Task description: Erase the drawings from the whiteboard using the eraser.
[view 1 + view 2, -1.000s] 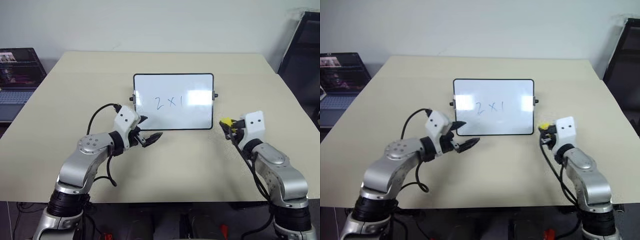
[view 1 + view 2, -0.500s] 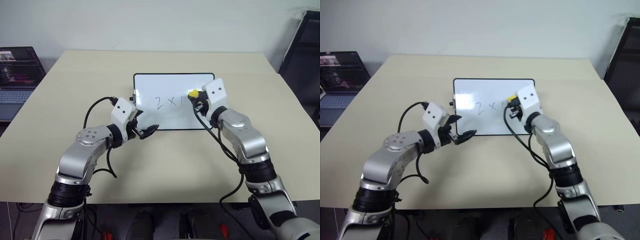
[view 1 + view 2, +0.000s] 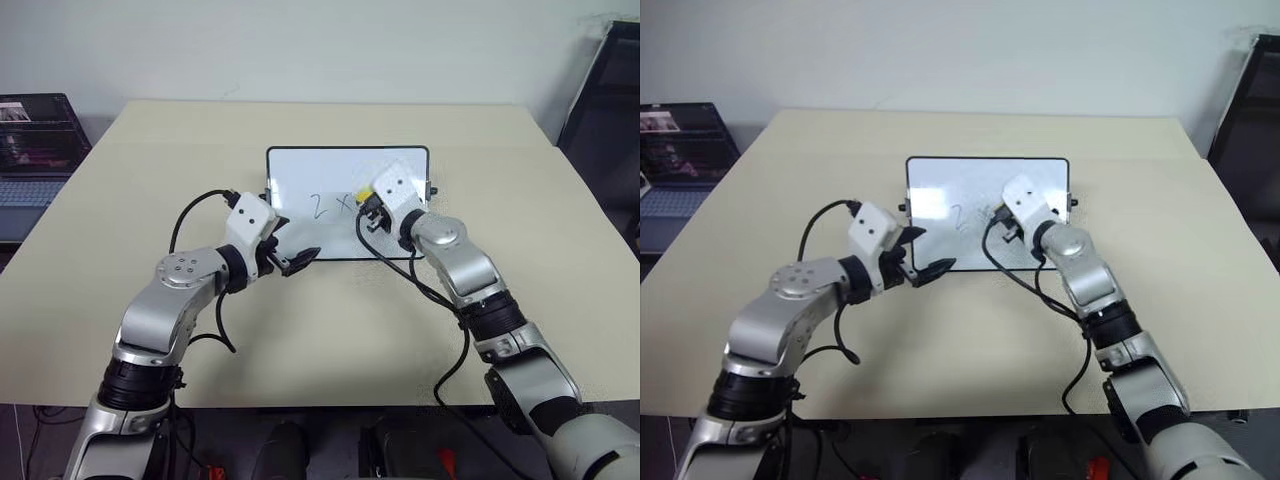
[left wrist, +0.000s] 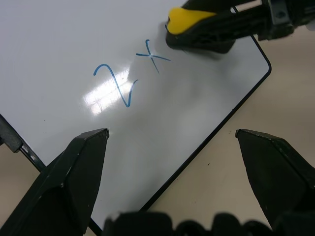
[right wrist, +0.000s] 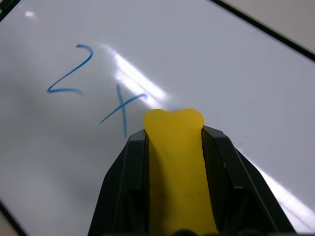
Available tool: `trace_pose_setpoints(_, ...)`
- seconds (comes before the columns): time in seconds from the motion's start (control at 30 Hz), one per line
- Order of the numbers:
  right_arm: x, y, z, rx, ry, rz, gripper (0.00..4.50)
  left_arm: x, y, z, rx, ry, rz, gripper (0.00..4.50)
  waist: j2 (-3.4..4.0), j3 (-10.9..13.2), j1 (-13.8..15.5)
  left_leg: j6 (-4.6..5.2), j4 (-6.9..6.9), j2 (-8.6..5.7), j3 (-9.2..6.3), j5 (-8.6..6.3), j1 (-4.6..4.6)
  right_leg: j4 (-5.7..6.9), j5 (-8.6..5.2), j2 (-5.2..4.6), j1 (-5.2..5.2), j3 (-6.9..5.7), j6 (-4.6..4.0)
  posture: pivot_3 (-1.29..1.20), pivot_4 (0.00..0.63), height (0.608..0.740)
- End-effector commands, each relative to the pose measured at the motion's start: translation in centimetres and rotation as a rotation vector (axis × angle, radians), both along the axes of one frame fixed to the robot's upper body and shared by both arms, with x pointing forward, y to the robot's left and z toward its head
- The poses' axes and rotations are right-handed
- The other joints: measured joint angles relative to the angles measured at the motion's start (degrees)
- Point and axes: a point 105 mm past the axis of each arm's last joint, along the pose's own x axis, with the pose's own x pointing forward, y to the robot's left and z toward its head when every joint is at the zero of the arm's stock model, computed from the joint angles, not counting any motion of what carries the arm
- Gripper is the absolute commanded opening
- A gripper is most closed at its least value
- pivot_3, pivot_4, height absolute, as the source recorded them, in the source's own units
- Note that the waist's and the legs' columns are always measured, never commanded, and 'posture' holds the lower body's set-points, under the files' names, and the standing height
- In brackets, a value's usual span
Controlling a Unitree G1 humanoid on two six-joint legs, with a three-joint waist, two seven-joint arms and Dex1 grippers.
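Beige and bare apart from the work, the surface (image 3: 120,250) runs across the middle of the head views, with a laptop (image 3: 35,150) at the far left edge and a dark chair (image 3: 605,90) at the upper right. At centre lies the whiteboard (image 3: 300,170), glossy white in a thin black frame. Its drawings (image 4: 130,73) now read as a blue "2" and an "x"; whether a stroke to their right remains cannot be told, because the eraser covers that spot. The right end effector (image 5: 172,147) is pinched tight on the eraser (image 5: 174,162), a yellow block whose tip sits just beside the "x" on the board face. The left end effector (image 4: 172,162) hangs spread wide over the board's near edge, gripping nothing. The eraser looks light and slightly soft, so a hold across its flanks, as now, should serve. The board looks light, stiff and slick, so it would likely slide under wiping pressure; its frame edge is the place to steady it.
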Motion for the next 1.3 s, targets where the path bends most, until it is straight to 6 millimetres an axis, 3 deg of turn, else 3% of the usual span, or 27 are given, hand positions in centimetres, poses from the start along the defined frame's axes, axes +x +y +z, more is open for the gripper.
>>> trace_pose_setpoints(0.03, -0.7, -0.2, -0.6, -0.075, 0.014, 0.033, 1.13, 0.0, -0.4, 1.1, 0.005, -0.049, -0.022, 4.50, 0.00, 0.0, 0.0, 0.00, 0.03, 0.00, 0.00, 0.00, 0.01, 0.01, 0.00, 0.00, 0.01, 0.00, 0.00, 0.00, 0.150, 0.740)
trace_pose_setpoints(0.17, -0.7, -0.7, -1.0, -0.139, 0.014, 0.041, 1.12, 0.0, -0.6, 0.8, 0.006, -0.046, -0.031, 4.50, 0.00, 0.0, 0.0, 0.00, 0.05, 0.00, -0.01, 0.00, 0.05, 0.06, 0.00, 0.00, 0.04, -0.01, 0.00, 0.00, 0.150, 0.740)
trace_pose_setpoints(0.33, 0.2, -0.2, 1.1, -0.096, -0.066, 0.010, 1.12, -0.1, -0.8, 0.5, 0.010, -0.043, -0.040, 4.50, 0.00, 0.0, -0.2, 0.00, 0.05, 0.00, 0.01, 0.01, 0.08, 0.06, 0.00, 0.01, 0.06, 0.00, 0.00, 0.00, 0.150, 0.740)
trace_pose_setpoints(0.53, 1.1, 0.7, 2.0, -0.078, -0.094, 0.010, 1.12, -0.3, -0.9, 0.2, 0.012, -0.040, -0.049, 4.50, 0.00, 0.0, -0.4, -0.01, 0.04, 0.00, 0.00, 0.01, 0.07, 0.07, 0.00, 0.01, 0.04, 0.00, 0.00, 0.00, 0.150, 0.740)
trace_pose_setpoints(0.7, 2.1, 0.2, 2.6, -0.066, -0.117, -0.025, 1.12, -0.3, -0.8, 0.2, 0.012, -0.039, -0.047, 4.50, 0.00, 0.0, -0.4, -0.01, 0.04, 0.00, 0.00, 0.01, 0.08, 0.07, 0.00, 0.00, 0.05, 0.00, -0.01, 0.00, 0.150, 0.740)
trace_pose_setpoints(0.83, 2.2, -0.5, 1.8, -0.078, -0.069, -0.021, 1.12, -0.3, -0.6, 0.0, 0.015, -0.037, -0.043, 4.50, 0.00, 0.0, -0.4, -0.01, 0.05, 0.00, -0.01, 0.01, 0.08, 0.08, 0.01, 0.00, 0.06, -0.01, -0.01, 0.00, 0.150, 0.740)
trace_pose_setpoints(1.03, 0.4, -0.2, -1.0, -0.131, 0.085, 0.091, 1.12, -0.4, -0.7, 0.0, 0.015, -0.039, -0.048, 4.50, 0.00, 0.0, -0.3, 0.00, 0.05, 0.00, -0.03, 0.01, 0.10, 0.06, 0.01, 0.00, 0.10, -0.02, -0.01, 0.00, 0.150, 0.740)
trace_pose_setpoints(1.3, -1.0, 0.8, -1.7, -0.162, 0.131, 0.159, 1.12, -0.5, -1.1, 0.2, 0.016, -0.043, -0.058, 4.50, 0.00, 0.0, -0.4, 0.00, 0.06, 0.02, -0.03, 0.01, 0.15, 0.10, 0.00, 0.01, 0.12, -0.02, -0.01, 0.00, 0.150, 0.740)
